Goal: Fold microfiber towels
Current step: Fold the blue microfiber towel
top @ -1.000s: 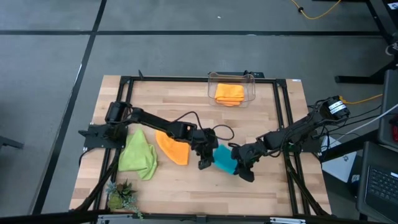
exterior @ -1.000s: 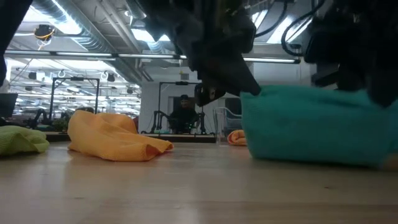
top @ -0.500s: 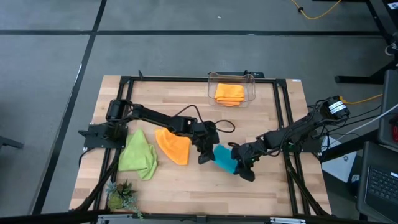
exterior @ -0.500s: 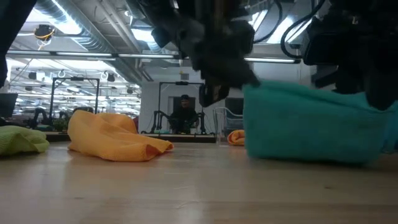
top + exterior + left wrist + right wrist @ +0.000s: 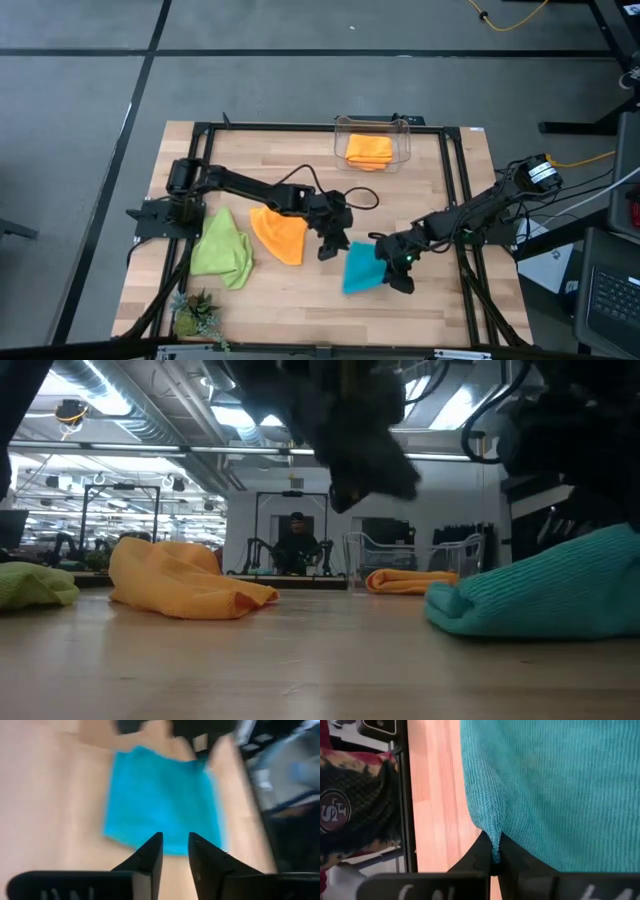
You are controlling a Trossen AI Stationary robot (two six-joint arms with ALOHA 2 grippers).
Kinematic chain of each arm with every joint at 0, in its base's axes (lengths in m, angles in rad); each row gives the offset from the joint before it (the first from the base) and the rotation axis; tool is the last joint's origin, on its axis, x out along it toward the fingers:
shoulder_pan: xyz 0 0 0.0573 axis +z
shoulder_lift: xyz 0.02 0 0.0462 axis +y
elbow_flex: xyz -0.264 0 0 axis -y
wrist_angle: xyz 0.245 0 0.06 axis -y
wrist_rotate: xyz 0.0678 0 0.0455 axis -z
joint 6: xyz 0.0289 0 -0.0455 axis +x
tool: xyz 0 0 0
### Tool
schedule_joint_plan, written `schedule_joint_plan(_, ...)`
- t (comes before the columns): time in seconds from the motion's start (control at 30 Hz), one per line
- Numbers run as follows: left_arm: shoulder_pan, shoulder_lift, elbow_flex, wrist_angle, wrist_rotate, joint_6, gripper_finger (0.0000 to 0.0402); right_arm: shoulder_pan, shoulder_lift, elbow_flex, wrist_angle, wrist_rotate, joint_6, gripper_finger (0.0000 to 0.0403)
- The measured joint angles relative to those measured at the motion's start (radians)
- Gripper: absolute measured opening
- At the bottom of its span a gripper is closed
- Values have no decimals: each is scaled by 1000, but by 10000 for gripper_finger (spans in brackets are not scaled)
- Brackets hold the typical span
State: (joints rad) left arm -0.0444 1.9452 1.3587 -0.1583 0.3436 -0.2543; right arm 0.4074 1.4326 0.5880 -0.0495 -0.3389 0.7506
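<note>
- The turquoise towel (image 5: 359,270) lies on the wooden table (image 5: 300,300), toward the front edge and a little right of the middle.
- The right gripper (image 5: 400,270) is at the right edge of this towel. Its fingers are clenched on a small pinch of the towel's edge, as the right wrist view shows (image 5: 495,855).
- The left gripper (image 5: 328,248) is just beside the turquoise towel, on its left and a little behind it. Its fingers (image 5: 150,857) stand slightly apart and hold nothing.
- An orange towel (image 5: 279,235) lies crumpled just left of the left gripper.
- The lime green towel (image 5: 224,248) lies left of that, near the small plant (image 5: 195,315).
- The second orange towel (image 5: 368,150) is folded inside the clear bin (image 5: 373,125) at the back edge.
</note>
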Motion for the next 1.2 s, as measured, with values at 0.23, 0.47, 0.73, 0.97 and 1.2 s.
schedule_joint_plan(0.23,-44,80,0,93,-101,55,96,0,-1,0,36,8,20,13)
schedule_joint_plan(0.47,-69,131,2,162,-107,85,97,0,-11,0,36,87,33,13)
schedule_joint_plan(0.73,-78,214,0,133,-137,101,97,0,-95,0,-10,272,57,13)
schedule_joint_plan(0.97,-70,218,3,125,-122,61,92,0,-163,1,-204,474,126,12)
schedule_joint_plan(1.2,-69,220,3,119,-71,52,92,-15,-157,1,-239,649,164,12)
